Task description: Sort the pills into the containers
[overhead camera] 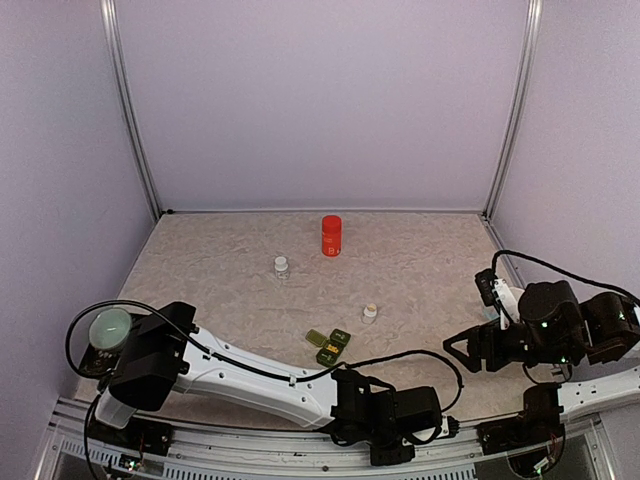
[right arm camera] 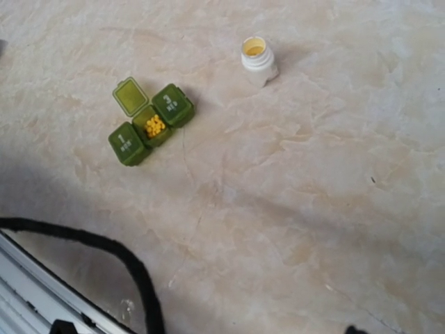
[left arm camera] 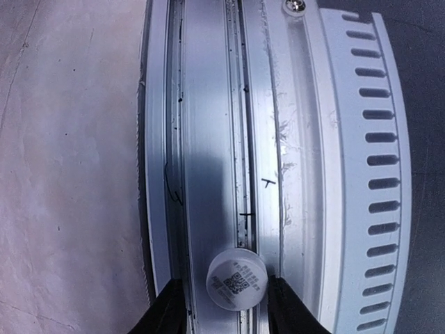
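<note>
White cap [left arm camera: 236, 278] sits bottom-centre over the metal rail [left arm camera: 208, 139], left fingers [left arm camera: 170, 309] half-open around it, not clamped yet. Right fingers [overhead camera: 458, 343] look open, empty. Pill box [overhead camera: 331, 346] is lower-centre overhead, middle slot filled. Next, I'd guess: squeeze, lift, recap the bottle [right arm camera: 259, 59].

Left arm [overhead camera: 250, 378]: white shell, black joints; right arm [overhead camera: 550, 325] mostly black; thin black cables [overhead camera: 415, 351] loop off both.
</note>
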Controlling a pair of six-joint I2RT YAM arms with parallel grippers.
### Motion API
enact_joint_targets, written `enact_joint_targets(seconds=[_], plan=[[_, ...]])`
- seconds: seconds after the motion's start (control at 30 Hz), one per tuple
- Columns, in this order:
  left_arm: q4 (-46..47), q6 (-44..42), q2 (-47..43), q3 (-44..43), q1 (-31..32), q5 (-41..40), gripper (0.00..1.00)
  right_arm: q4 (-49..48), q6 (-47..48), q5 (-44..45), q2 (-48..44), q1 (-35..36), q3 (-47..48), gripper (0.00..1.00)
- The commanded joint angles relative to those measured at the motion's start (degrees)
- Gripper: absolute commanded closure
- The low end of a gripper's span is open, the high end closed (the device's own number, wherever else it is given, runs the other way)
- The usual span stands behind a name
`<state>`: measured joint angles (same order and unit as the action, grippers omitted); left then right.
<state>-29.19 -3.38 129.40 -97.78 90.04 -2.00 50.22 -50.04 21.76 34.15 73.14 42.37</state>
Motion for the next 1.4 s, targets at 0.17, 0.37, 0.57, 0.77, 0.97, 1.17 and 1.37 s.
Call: enact_joint_targets(seconds=[0.17,0.37,0.57,0.77,0.97,1.17,1.37], plan=[[0.4,-0.7,1.0,-0.8,0.1,0.4,0.66,2.0,-0.5,1.4,-2.1,0.4,1.0,0.26],[0.1,-1.1,1.7,-1.2,0.1,1.2,0.67,2.4,-0.8,1.8,-3.1,0.4,0.9,0.26],[-0.1,-1.2,2.1,-1.8,0.1,1.1,0.67,2.6,-0.9,1.9,-3.5,0.4,0.8,0.26],[0.0,-1.2,2.0,-2.0,-0.1,1.0,0.70,2.4,-0.7,1.7,-3.3,0.4,0.4,0.26],[0.8,-1.0,1.3,-1.9,-0.3,1.2,0.69,2.4,-0.7,1.6,-3.7,0.4,0.0,0.26],[1.3,-0.9,1.4,-2.4,-0.4,0.8,0.64,2.4,-0.8,1.5,-4.2,0.4,-0.3,0.26],[1.8,-0.8,1.4,-2.4,-0.4,1.6,0.65,2.3,-0.8,1.4,-4.0,0.4,-0.5,0.26]])
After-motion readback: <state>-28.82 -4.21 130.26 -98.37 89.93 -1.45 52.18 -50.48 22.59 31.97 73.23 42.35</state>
